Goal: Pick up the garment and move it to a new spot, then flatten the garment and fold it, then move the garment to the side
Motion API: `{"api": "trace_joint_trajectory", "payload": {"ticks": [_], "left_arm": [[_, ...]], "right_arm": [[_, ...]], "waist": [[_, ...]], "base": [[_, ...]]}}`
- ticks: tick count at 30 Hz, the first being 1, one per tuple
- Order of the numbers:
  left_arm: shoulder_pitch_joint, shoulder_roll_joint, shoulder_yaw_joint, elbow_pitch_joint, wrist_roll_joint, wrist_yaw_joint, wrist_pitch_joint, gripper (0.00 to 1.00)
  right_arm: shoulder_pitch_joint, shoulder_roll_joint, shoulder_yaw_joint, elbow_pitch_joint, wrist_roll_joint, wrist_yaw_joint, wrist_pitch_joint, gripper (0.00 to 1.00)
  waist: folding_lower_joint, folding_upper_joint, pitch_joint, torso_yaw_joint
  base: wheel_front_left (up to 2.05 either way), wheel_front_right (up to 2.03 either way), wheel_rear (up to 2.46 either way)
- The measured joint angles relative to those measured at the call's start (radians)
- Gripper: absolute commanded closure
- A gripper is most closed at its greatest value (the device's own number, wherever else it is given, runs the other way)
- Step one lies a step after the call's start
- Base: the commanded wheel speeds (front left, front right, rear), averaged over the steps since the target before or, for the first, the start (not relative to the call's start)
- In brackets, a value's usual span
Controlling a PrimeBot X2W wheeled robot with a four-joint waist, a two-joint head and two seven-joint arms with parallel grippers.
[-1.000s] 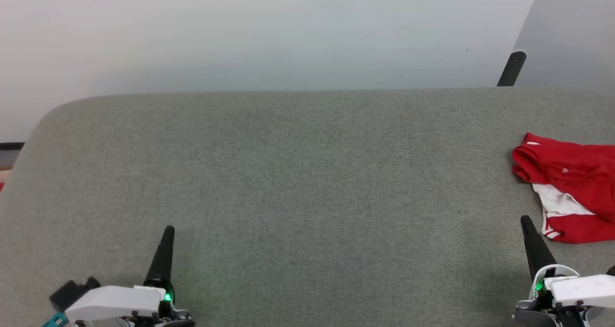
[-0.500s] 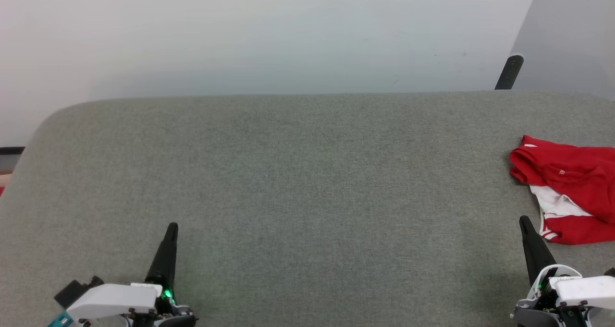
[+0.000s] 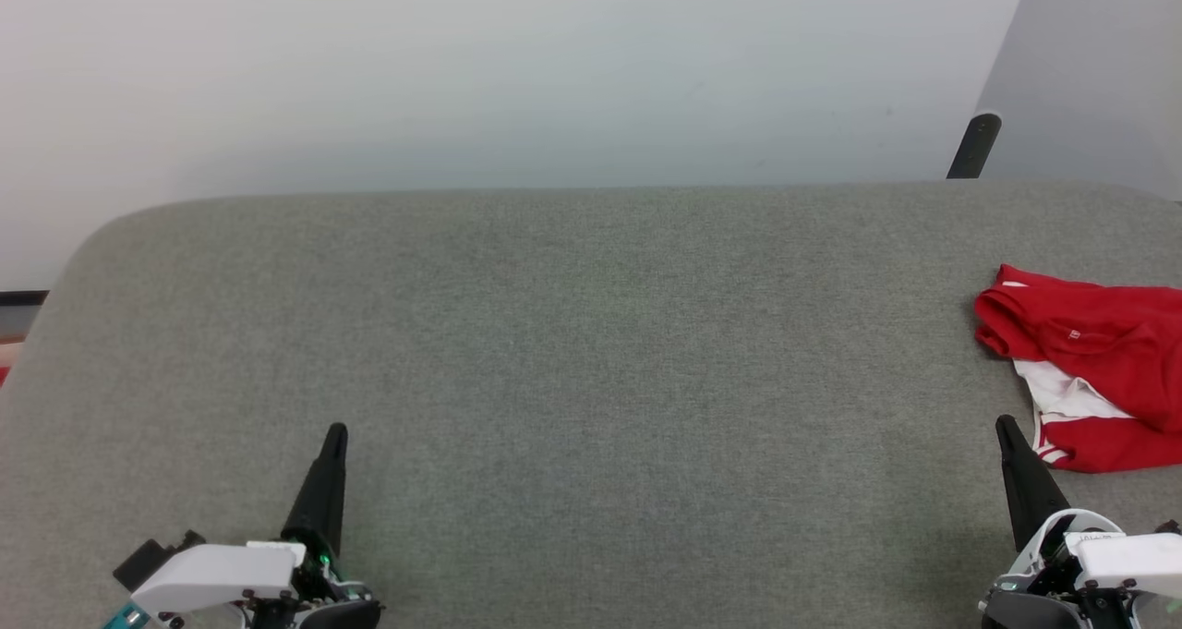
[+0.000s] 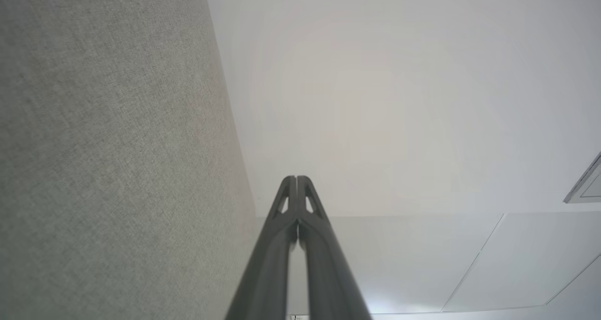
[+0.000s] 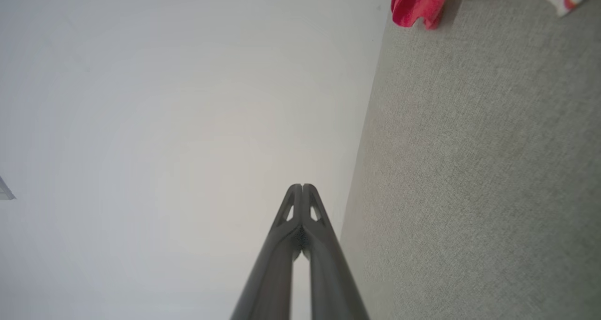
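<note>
The red jersey (image 3: 1103,352) lies crumpled at the far right of the grey surface (image 3: 591,352), with white lining and striped trim showing at its near side; its right part runs off the head view. A corner of the jersey (image 5: 418,3) also shows at the top of the right wrist view. My right gripper (image 3: 1003,426) is shut and empty, its tip just left of the jersey's near edge and apart from it. At the lower left, far from the jersey, my left gripper (image 3: 334,433) is shut and holds nothing. The fingertips meet in both wrist views (image 4: 296,179) (image 5: 302,187).
The grey fabric surface has a rounded far-left corner (image 3: 102,232) and a far edge against a pale wall (image 3: 517,66). A dark post (image 3: 974,146) stands behind the far edge at the right, beside a grey panel (image 3: 1099,66).
The whole head view has shifted slightly, so the camera moved: the surface's far edge and the jersey sit a little lower and further left. Both grippers stay shut, in much the same places.
</note>
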Motion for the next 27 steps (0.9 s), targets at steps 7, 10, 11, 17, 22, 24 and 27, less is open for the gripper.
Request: {"api": "trace_joint_trajectory", "payload": {"ticks": [7,10,11,17,22,24,27], "left_arm": [[-0.001,-0.003,0.002,0.001,-0.030,0.000,0.008,1.00],[-0.002,-0.003,0.002,0.001,-0.030,0.000,0.008,1.00],[-0.002,-0.003,0.002,0.001,-0.030,0.000,0.008,1.00],[-0.002,-0.003,0.002,0.001,-0.030,0.000,0.008,1.00],[-0.002,-0.003,0.002,0.001,-0.030,0.000,0.008,1.00],[-0.002,-0.003,0.002,0.001,-0.030,0.000,0.008,1.00],[-0.002,-0.003,0.002,0.001,-0.030,0.000,0.008,1.00]], "right_arm": [[-0.002,0.001,-0.002,0.003,0.030,0.000,0.007,1.00],[-0.009,0.001,-0.002,0.003,0.030,0.000,0.007,1.00],[-0.009,0.001,-0.002,0.003,0.030,0.000,0.007,1.00],[-0.009,0.001,-0.002,0.003,0.030,0.000,0.007,1.00],[-0.009,0.001,-0.002,0.003,0.030,0.000,0.007,1.00],[-0.009,0.001,-0.002,0.003,0.030,0.000,0.007,1.00],[-0.009,0.001,-0.002,0.003,0.030,0.000,0.007,1.00]], "waist": [[0.0000,0.0000,-0.004,-0.001],[0.0000,0.0000,-0.004,-0.001],[0.0000,-0.0001,-0.004,-0.001],[0.0000,0.0000,-0.004,-0.001],[0.0000,0.0000,-0.004,-0.001],[0.0000,0.0000,-0.004,-0.001],[-0.0001,0.0000,-0.004,-0.001]], "base": [[0.00,0.00,0.00],[0.00,0.00,0.00],[0.00,0.00,0.00],[0.00,0.00,0.00],[0.00,0.00,0.00],[0.00,0.00,0.00],[0.00,0.00,0.00]]}}
